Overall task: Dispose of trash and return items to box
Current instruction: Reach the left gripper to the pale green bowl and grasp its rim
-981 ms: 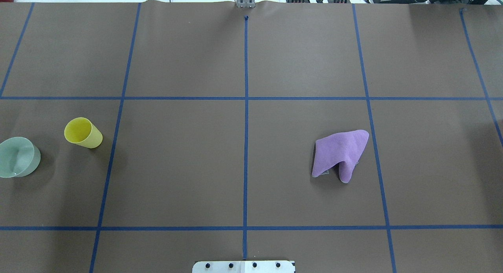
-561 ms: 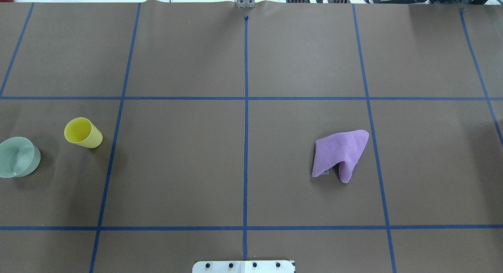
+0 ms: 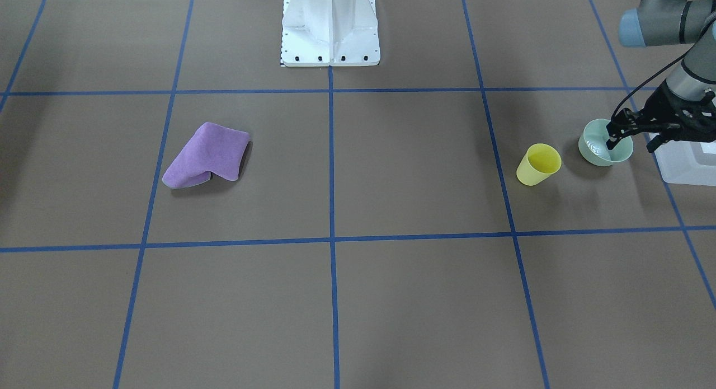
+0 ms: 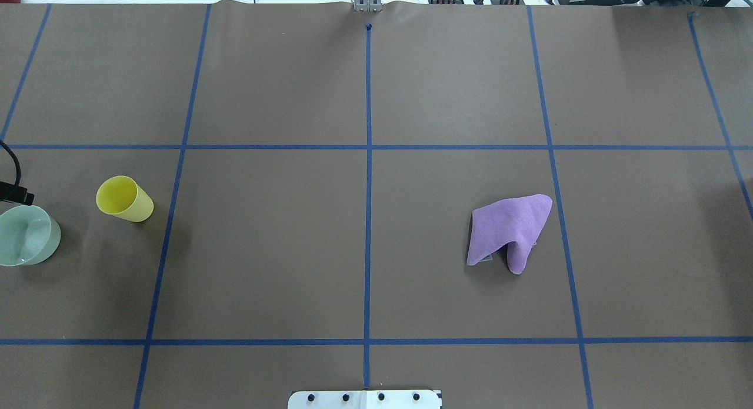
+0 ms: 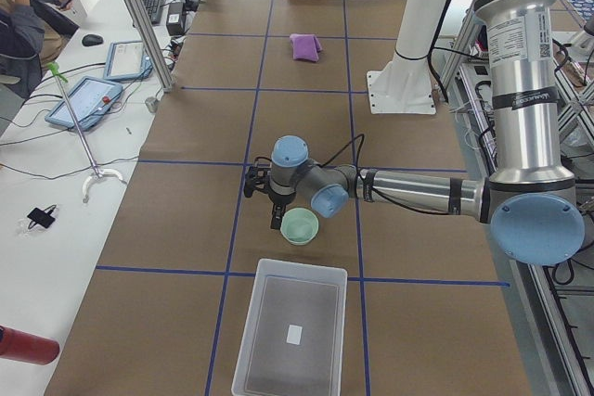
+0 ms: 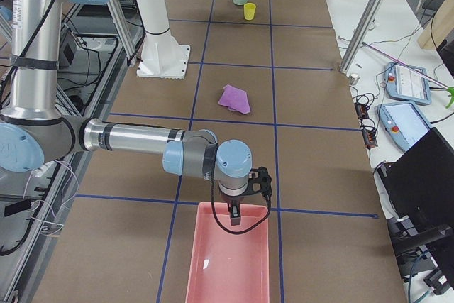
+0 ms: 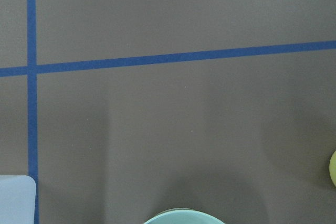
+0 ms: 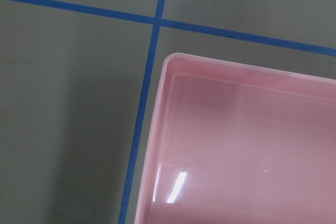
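Purple cloth (image 3: 207,154) sits well away from the bowl (image 3: 598,153), with the yellow cup (image 3: 538,164) just beside it. The left gripper (image 3: 631,143) is spread apart over the bowl's rim, and the box (image 3: 685,168) is just beside the bowl. Looks like the bowl-grab step: lower, pinch the rim. Right gripper (image 6: 235,211): can't tell.

I see a crumpled purple cloth (image 4: 509,229) on the brown paper table cover (image 4: 265,250), well apart from the pink bin (image 6: 241,267). A white bolted pedestal (image 3: 330,25) stands at a blue tape line (image 3: 331,154).
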You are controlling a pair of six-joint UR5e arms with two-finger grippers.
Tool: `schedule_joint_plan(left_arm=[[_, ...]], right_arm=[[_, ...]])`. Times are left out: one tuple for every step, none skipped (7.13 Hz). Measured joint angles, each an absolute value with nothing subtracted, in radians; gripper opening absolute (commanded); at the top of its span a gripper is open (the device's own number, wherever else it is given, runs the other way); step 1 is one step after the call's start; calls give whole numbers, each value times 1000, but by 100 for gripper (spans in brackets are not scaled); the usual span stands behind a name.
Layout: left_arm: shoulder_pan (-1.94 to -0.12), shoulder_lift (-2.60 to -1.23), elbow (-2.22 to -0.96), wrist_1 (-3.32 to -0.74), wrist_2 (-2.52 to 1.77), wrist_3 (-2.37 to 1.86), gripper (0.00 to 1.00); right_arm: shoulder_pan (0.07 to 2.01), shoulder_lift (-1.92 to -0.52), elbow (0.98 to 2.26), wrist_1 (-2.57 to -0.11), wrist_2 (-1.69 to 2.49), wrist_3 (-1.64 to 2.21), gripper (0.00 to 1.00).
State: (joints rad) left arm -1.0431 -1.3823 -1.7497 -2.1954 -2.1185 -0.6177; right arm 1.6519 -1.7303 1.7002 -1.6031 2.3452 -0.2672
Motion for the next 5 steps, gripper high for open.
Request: schedule_joint_plan(left_arm=[[-1032,-1356,-1743,-2222,-2108,-563,93],[-1028,-1339,-1726,-2249,-2105,-527,93],[-1026,-1333,-1689,-2289,-2105,-514,89],[-1024,-1337,-1633,-2350,-2106,-516,84],[-1022,-1348,-1586,-2396,-2107,-531,72]], right_arm=[[1652,-1731,1700,-1603,2346,-267,100],[1652,-1732,1702,-1602,2347,-267,100],[1652,-1733,1705,-1602,2347,-267,100],[1652,-1734,1707,-1602,2348,-267,100],[1652,-1735,1708,-1602,2347,-267,100]])
